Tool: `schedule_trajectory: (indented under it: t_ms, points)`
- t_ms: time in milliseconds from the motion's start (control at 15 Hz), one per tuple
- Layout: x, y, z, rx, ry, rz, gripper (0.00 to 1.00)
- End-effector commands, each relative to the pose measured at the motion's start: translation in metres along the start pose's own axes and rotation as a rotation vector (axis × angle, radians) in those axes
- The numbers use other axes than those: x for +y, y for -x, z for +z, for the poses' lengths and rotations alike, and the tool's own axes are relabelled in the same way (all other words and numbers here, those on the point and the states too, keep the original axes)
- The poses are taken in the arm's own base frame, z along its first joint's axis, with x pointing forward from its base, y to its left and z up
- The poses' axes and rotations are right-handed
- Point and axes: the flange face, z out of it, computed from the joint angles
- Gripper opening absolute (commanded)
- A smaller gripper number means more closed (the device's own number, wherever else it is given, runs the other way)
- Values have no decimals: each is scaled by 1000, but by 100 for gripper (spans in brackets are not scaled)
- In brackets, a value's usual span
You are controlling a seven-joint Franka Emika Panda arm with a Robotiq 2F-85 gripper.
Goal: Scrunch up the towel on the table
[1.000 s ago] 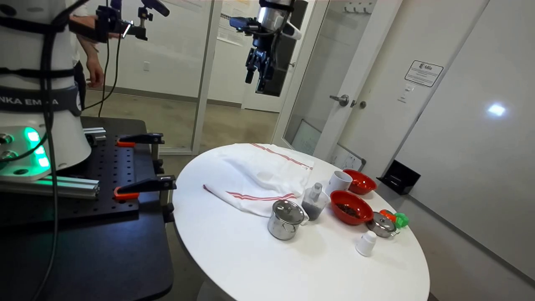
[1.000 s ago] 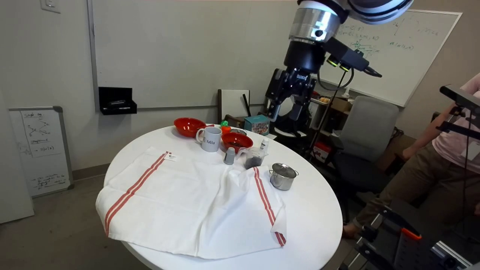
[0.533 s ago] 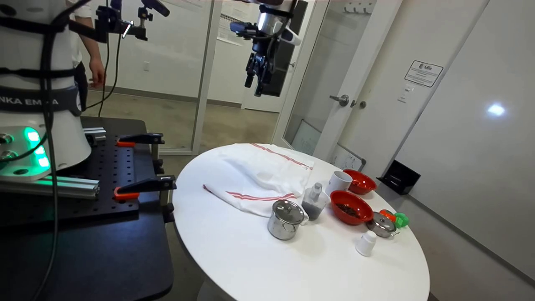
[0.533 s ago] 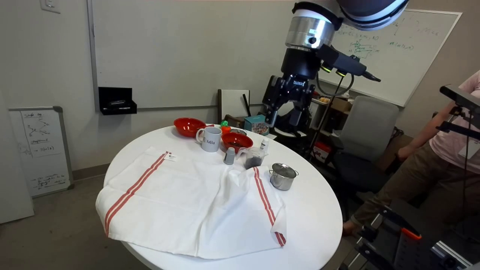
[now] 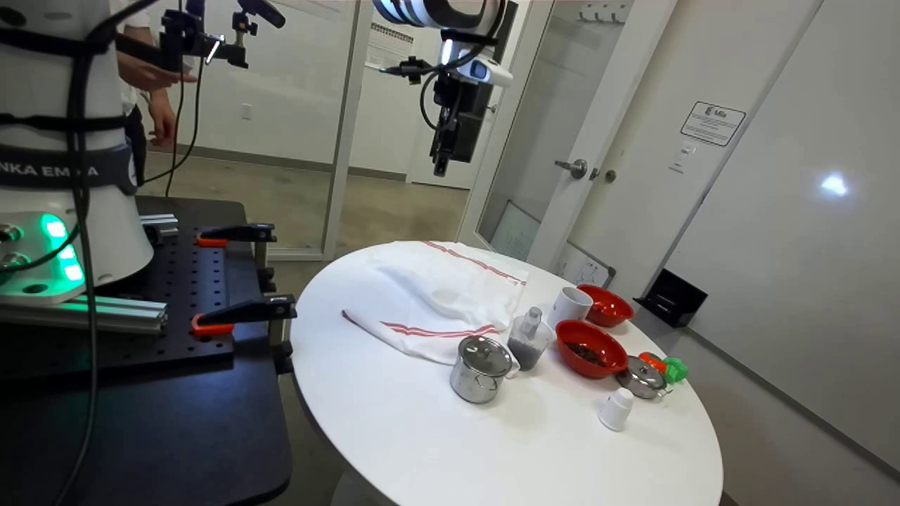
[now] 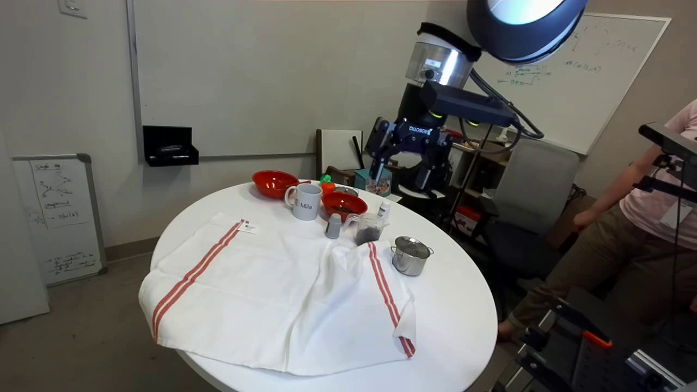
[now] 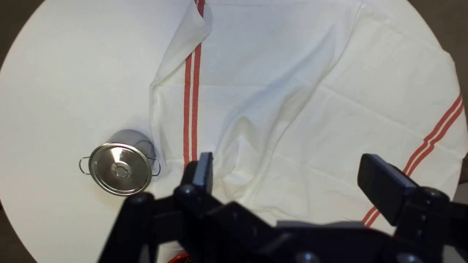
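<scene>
The towel (image 6: 261, 294) lies loosely spread on the round white table (image 6: 454, 321), white with red double stripes near two edges. It has a raised fold along its middle and one turned-over corner. It also shows in an exterior view (image 5: 443, 281) and in the wrist view (image 7: 278, 62). My gripper (image 6: 400, 175) hangs well above the table, pointing down, also visible in an exterior view (image 5: 441, 167). In the wrist view its fingers (image 7: 287, 157) are wide apart with nothing between them. The towel lies below, apart from the fingers. The gripper body hides part of the towel's near edge.
A lidded steel pot (image 7: 120, 170) stands close beside the towel's striped edge. A measuring cup (image 6: 370, 228), grey shaker (image 6: 333, 226), white mug (image 6: 306, 204) and red bowls (image 6: 275, 184) stand along the towel's far side. A white shaker (image 5: 616, 409) stands farther off.
My gripper has come down somewhat and turned about its own axis, so its fingers line up one behind another in an exterior view. It stays open. The towel has not moved.
</scene>
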Motion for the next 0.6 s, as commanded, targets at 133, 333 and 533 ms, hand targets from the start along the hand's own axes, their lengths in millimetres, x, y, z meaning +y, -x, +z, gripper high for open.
schedule_trajectory:
  t_ms: [133, 333, 533]
  points:
    - [-25, -53, 71, -46, 31, -52, 100]
    - [-39, -73, 107, -92, 53, -101, 100]
    - [-53, -88, 137, -128, 67, -128, 100]
